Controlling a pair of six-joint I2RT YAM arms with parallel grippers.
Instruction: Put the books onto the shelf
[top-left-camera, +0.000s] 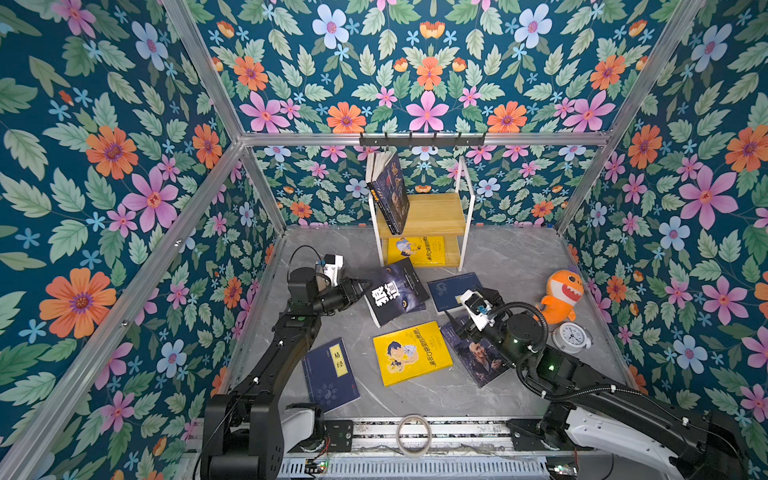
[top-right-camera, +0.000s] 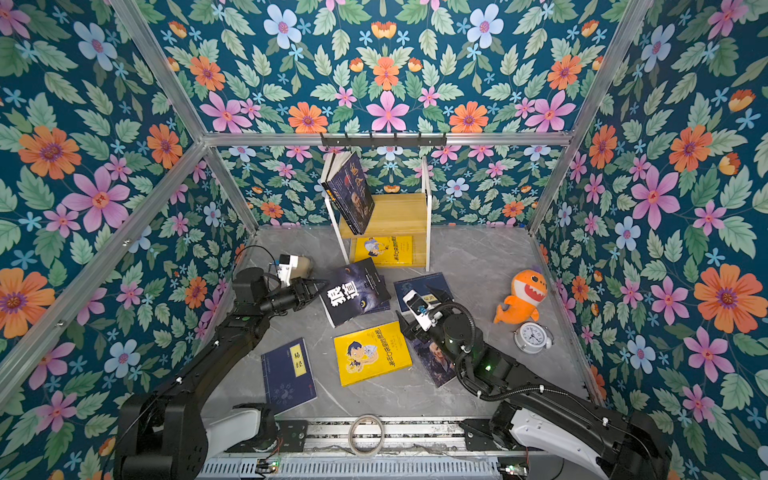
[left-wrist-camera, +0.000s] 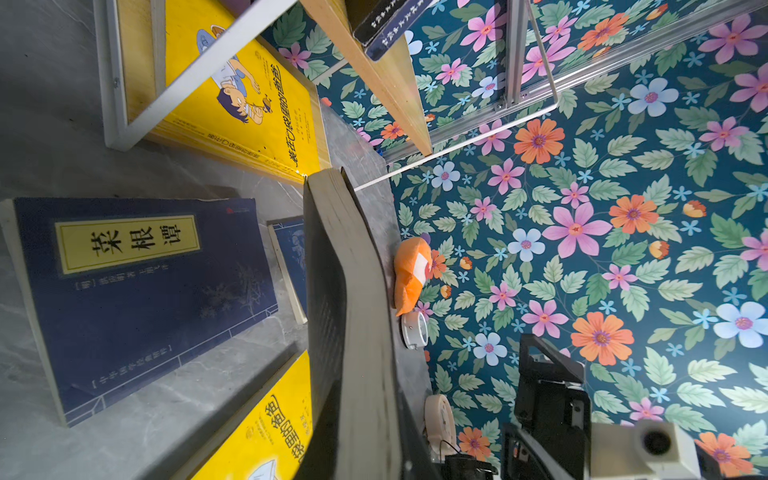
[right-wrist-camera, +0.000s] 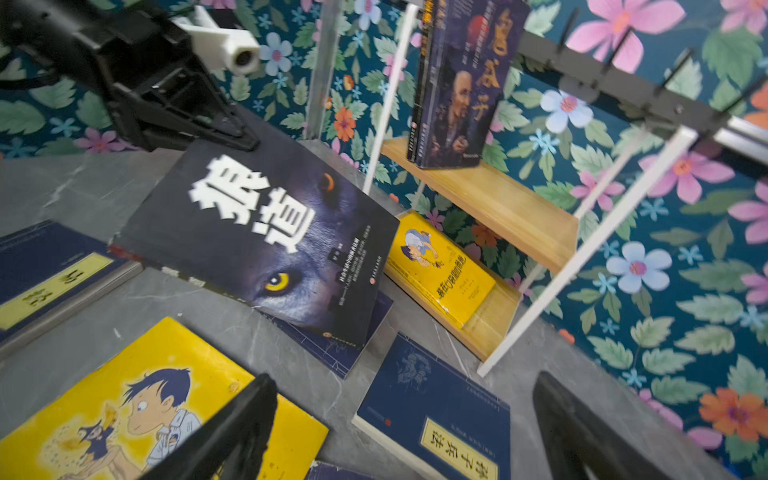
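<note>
Pinching one edge of the thick black wolf-cover paperback (top-left-camera: 399, 293), tilted just before the small white-framed wooden shelf (top-left-camera: 434, 214) near the far edge of the grey table (top-left-camera: 519, 257), the left gripper (top-left-camera: 362, 289) must next, I judge, let go of it there, while the right gripper (right-wrist-camera: 403, 386) hangs spread.

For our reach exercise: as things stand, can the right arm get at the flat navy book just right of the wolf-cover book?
Probably yes: the open right pincer hangs over the navy book, and nothing lies on it.
</note>
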